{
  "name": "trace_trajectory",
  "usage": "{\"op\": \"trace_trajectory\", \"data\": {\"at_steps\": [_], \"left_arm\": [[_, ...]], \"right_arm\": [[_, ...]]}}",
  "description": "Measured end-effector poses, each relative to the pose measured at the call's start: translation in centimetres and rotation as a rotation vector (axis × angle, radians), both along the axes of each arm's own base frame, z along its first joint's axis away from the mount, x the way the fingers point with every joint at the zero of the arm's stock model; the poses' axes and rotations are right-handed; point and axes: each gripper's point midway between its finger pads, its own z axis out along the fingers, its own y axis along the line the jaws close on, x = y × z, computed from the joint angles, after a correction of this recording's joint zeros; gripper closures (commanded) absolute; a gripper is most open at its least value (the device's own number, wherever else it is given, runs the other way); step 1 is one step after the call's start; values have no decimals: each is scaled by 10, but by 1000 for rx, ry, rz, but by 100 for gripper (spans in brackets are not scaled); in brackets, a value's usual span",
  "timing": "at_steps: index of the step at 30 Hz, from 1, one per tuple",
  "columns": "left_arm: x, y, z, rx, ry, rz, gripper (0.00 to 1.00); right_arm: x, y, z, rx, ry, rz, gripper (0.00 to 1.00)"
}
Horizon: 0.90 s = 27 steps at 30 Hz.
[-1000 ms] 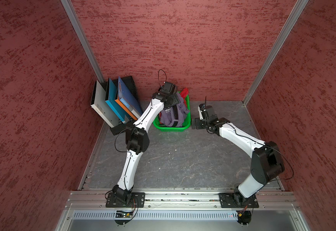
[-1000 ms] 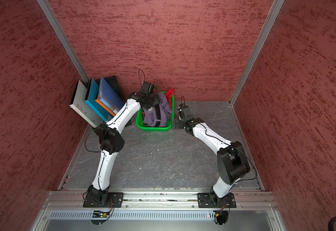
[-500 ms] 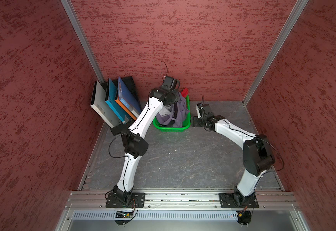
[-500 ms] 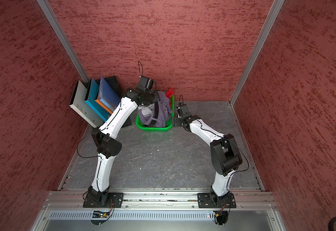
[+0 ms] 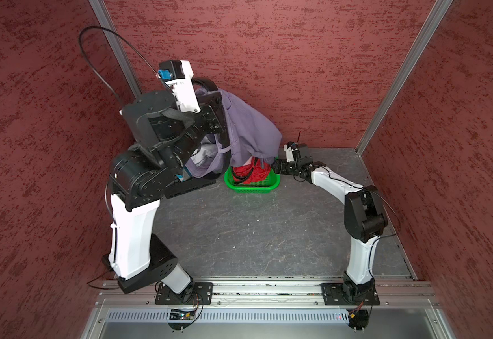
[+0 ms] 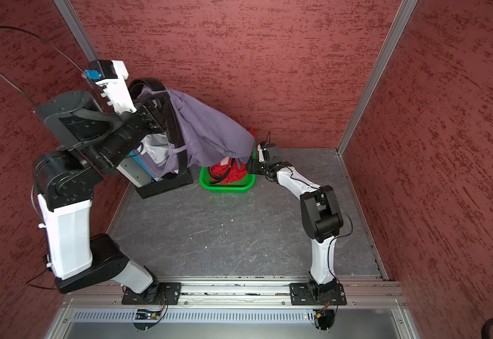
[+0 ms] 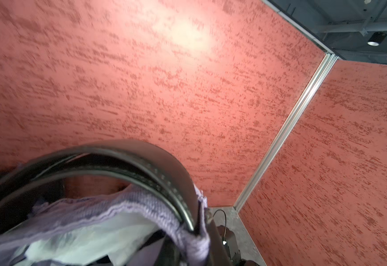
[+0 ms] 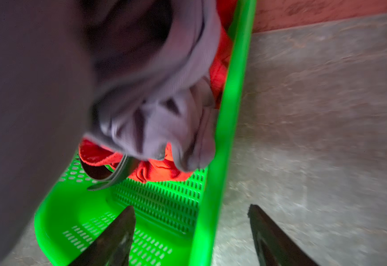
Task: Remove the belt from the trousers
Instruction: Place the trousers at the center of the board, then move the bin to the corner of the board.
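The belt (image 5: 207, 84) arches as a black loop above the waistband of the trousers (image 5: 248, 129), and another stretch of it runs down the front of the cloth in both top views (image 6: 173, 129). It is not pulled out: in the left wrist view it sits around the purple waistband (image 7: 118, 207). The left gripper (image 5: 211, 117) is clamped on the trousers at the waist and holds them high in the air; whether the belt is also in the pinch I cannot tell. The trouser legs hang down into the green basket (image 5: 251, 188) over the red trousers (image 5: 252, 173), whose own black belt (image 5: 239, 179) lies in there too. The right gripper (image 8: 190, 207) has its jaws apart, astride the basket's rim, with the purple hem (image 8: 155, 115) just ahead of it. A black rack of binders (image 6: 166, 185) stands left of the basket on the grey table (image 5: 239, 234). Half a second ago the left arm was low and the purple cloth filled the basket; now it is lifted and the red cloth shows.
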Motion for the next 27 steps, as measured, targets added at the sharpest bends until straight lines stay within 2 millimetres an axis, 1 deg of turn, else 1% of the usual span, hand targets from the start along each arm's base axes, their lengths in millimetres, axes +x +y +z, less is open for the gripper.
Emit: {"op": "trace_trajectory", "data": {"at_steps": [3, 5, 8, 13, 15, 16, 18, 19, 20, 23, 25, 26, 27], "left_arm": [[-5, 1, 10, 63, -59, 48, 100], [-7, -6, 17, 101, -101, 61, 100], [-13, -17, 32, 148, -168, 79, 100], [-32, -52, 72, 244, -351, 145, 100], [-35, -61, 78, 267, -387, 164, 100], [-34, -61, 79, 281, -394, 180, 100], [-30, -55, 79, 306, -388, 226, 100], [-28, -51, 79, 313, -383, 250, 100], [-27, -48, 80, 319, -379, 271, 100], [-27, -40, 83, 321, -379, 310, 100], [-27, -35, 85, 316, -379, 331, 100], [-27, -32, 86, 315, -379, 343, 100], [-27, -28, 87, 314, -376, 357, 100]], "right_arm": [[6, 5, -15, 0, 35, 1, 30], [10, 5, -22, -17, 62, -4, 32], [15, 1, -27, -58, 86, -24, 32], [4, -14, -40, -135, 153, -56, 33], [-2, -19, -46, -159, 179, -66, 34], [-5, -22, -49, -170, 192, -71, 36], [-6, -23, -52, -178, 200, -73, 43], [-8, -24, -53, -180, 203, -73, 51], [-9, -24, -55, -178, 207, -73, 65], [-10, -24, -57, -169, 218, -80, 88], [-9, -28, -56, -151, 229, -110, 97], [-8, -31, -56, -152, 228, -114, 100], [-9, -35, -57, -153, 227, -120, 100]]}}
